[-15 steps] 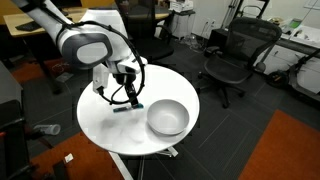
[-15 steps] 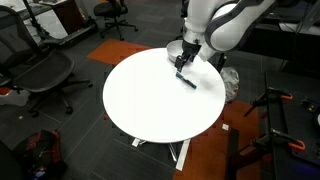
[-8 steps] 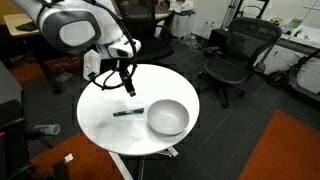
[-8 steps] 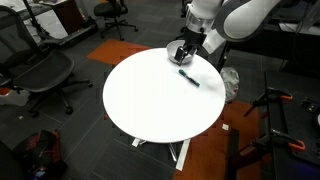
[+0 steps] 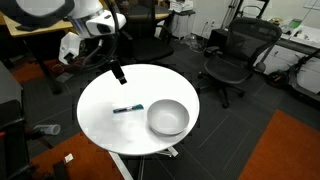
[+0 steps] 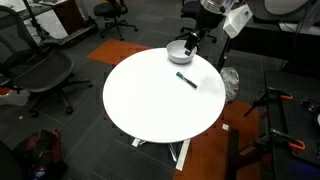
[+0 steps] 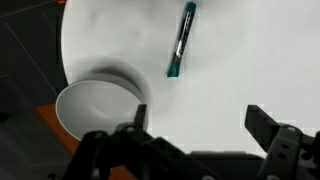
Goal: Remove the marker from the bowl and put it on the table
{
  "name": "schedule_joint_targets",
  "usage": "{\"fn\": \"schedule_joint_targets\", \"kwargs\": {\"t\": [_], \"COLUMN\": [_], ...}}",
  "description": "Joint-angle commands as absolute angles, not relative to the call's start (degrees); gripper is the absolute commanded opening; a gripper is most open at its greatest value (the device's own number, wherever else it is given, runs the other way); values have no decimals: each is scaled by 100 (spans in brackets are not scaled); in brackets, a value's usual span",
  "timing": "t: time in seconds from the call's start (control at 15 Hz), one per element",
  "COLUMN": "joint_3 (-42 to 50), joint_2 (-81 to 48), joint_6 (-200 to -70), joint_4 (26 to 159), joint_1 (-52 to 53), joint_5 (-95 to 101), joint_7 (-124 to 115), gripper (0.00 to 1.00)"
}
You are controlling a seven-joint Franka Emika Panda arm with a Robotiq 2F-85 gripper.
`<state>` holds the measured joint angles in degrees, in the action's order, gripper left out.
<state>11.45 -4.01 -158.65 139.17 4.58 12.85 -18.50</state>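
Note:
The marker [image 5: 127,109] lies flat on the round white table [image 5: 100,120], just beside the white bowl [image 5: 167,118] and outside it. It also shows in the other exterior view [image 6: 186,79] and in the wrist view [image 7: 181,39]. The bowl [image 6: 179,52] [image 7: 92,115] is empty. My gripper [image 5: 118,73] [image 6: 190,39] [image 7: 200,120] is open and empty, raised well above the table and apart from the marker.
Black office chairs [image 5: 228,60] stand behind the table, and another chair [image 6: 45,72] is beside it. A wooden desk [image 5: 40,25] is at the back. An orange floor patch [image 5: 285,150] lies near the table's base.
My gripper has let go of the marker on the table and risen up and away from it. The marker stays lying beside the bowl.

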Motion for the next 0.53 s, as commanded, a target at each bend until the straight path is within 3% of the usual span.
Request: {"fn": "schedule_joint_targets", "kwargs": {"t": [0.0, 0.47], "joint_3": [869, 481], "joint_2": [289, 383], "joint_6": [-15494, -15364], "joint_4": [14264, 14180], "joint_1": [214, -110], "joint_5": [1514, 1300], "joint_7": [-1973, -1805], "gripper": [100, 100]}}
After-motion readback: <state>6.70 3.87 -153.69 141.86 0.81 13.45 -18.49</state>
